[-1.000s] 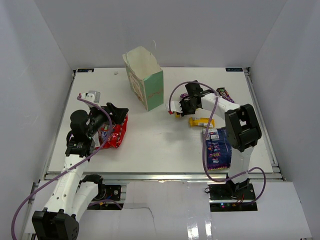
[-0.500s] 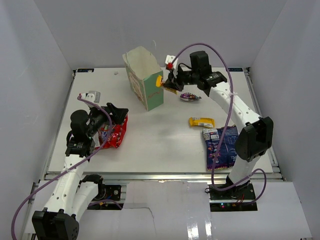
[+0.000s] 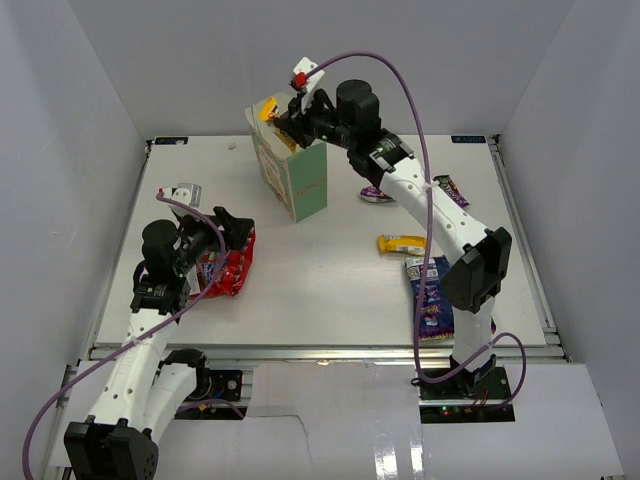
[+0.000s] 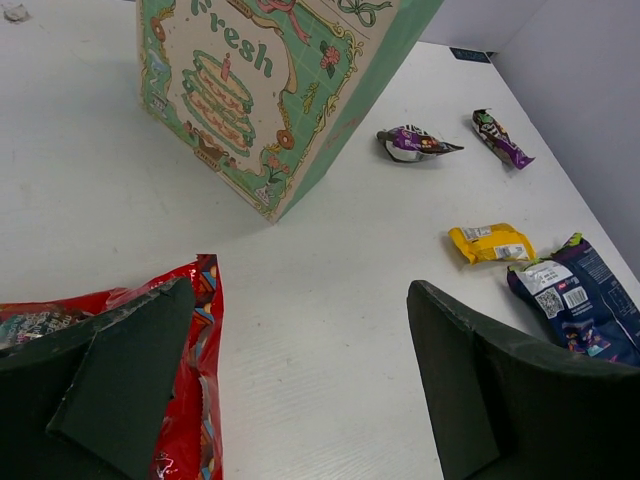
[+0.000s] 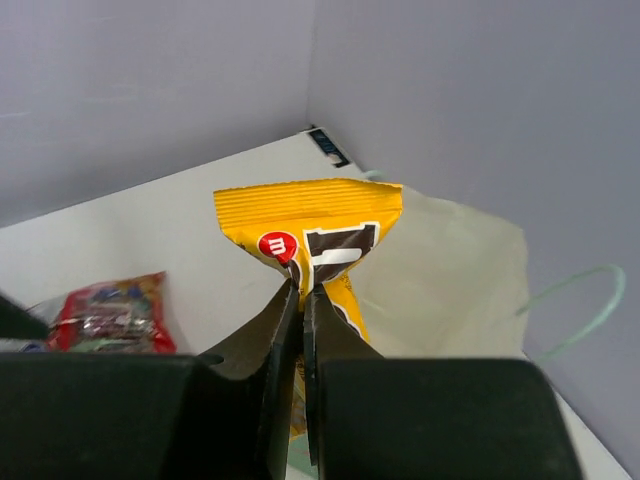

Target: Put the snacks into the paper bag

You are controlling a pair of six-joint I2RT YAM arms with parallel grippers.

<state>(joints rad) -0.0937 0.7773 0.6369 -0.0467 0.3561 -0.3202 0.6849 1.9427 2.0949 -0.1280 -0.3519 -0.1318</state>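
The paper bag stands upright at the back of the table, mint-green side toward me; its patterned front also shows in the left wrist view. My right gripper is shut on a small yellow pack and holds it over the bag's open top. My left gripper is open, well above the table, its left finger above the big red bag. A second yellow pack, the blue-purple bag, a purple candy and a dark purple bar lie on the right.
A small grey object lies at the left of the table. White enclosure walls surround the table on three sides. The right arm stretches across the table's back half from its base at the front right.
My right gripper has lifted the yellow pack from the table near the bag's right side, carried it up and left, and now holds it above the bag's opening. The left arm has not moved.
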